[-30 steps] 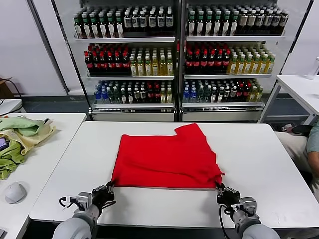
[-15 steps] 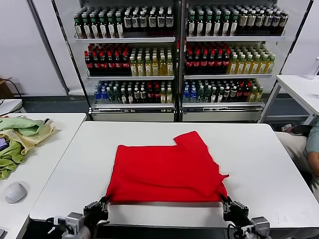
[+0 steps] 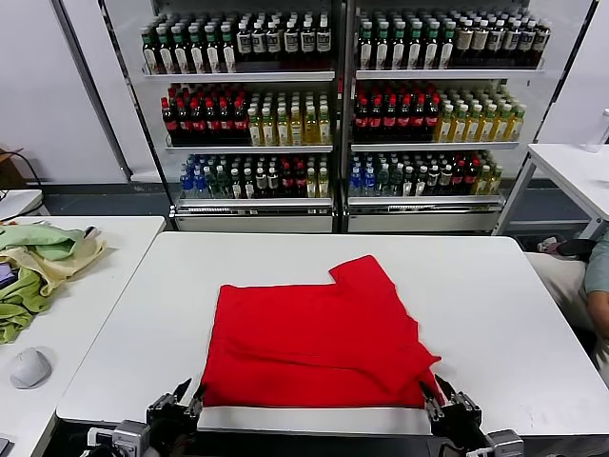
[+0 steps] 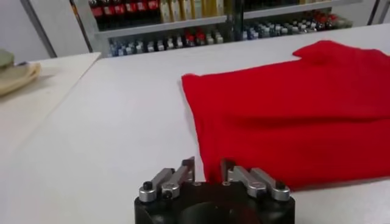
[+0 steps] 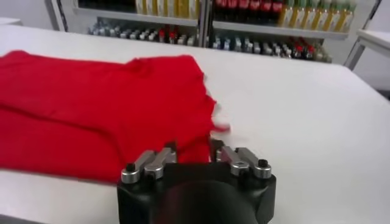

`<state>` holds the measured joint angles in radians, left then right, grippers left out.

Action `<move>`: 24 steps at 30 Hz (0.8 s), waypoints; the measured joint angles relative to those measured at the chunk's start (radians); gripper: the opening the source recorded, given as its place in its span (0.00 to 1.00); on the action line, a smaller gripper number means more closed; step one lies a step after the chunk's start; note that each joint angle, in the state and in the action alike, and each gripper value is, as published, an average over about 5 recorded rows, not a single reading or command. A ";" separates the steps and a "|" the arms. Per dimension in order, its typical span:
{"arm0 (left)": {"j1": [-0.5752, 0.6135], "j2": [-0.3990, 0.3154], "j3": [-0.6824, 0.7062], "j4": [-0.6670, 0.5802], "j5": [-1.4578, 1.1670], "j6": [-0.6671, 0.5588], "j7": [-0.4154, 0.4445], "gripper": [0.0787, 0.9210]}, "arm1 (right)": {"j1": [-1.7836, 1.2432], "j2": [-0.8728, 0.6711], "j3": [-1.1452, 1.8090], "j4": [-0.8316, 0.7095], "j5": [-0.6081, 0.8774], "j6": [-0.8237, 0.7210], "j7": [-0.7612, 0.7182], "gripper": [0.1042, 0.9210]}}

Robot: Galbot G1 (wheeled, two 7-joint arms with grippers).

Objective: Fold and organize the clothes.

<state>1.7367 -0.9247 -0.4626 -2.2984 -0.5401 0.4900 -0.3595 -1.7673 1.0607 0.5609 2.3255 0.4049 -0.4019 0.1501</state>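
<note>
The clothes, one bright red T-shirt (image 3: 319, 338), lie folded flat on the white table (image 3: 504, 305), with one sleeve pointing to the far side and the near hem close to the front edge. My left gripper (image 3: 187, 398) sits at the shirt's near left corner, and in the left wrist view the gripper (image 4: 207, 170) is open with the shirt's corner (image 4: 292, 115) just ahead of it. At the near right corner my right gripper (image 3: 440, 405) is open too. The right wrist view shows red fabric (image 5: 103, 115) lying between its parted fingers (image 5: 169, 151).
Pale green and yellow cloths (image 3: 33, 262) and a grey mouse (image 3: 29, 367) lie on the side table to the left. Shelves of bottles (image 3: 333, 105) stand behind. Another white table (image 3: 576, 167) and a person's arm (image 3: 598, 286) are at the right.
Both grippers drew the shirt's near hem toward the table's front edge, then went from shut on its corners to open. The shirt now lies flatter and closer.
</note>
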 measured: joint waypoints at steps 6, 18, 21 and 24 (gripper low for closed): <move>-0.074 -0.006 0.001 0.022 -0.021 0.001 0.006 0.64 | 0.167 0.008 -0.056 -0.050 0.030 -0.038 0.023 0.81; -0.420 -0.041 0.079 0.256 -0.107 0.056 0.072 0.88 | 0.673 0.079 -0.259 -0.395 0.092 -0.115 0.077 0.88; -0.516 -0.051 0.110 0.337 -0.119 0.064 0.088 0.88 | 0.787 0.106 -0.302 -0.503 0.095 -0.122 0.080 0.88; -0.608 -0.061 0.138 0.419 -0.128 0.068 0.107 0.88 | 0.892 0.136 -0.338 -0.613 0.092 -0.121 0.079 0.88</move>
<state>1.1291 -0.9855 -0.3243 -1.8794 -0.6684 0.5583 -0.2528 -0.8756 1.1967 0.2230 1.7130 0.4970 -0.5232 0.2292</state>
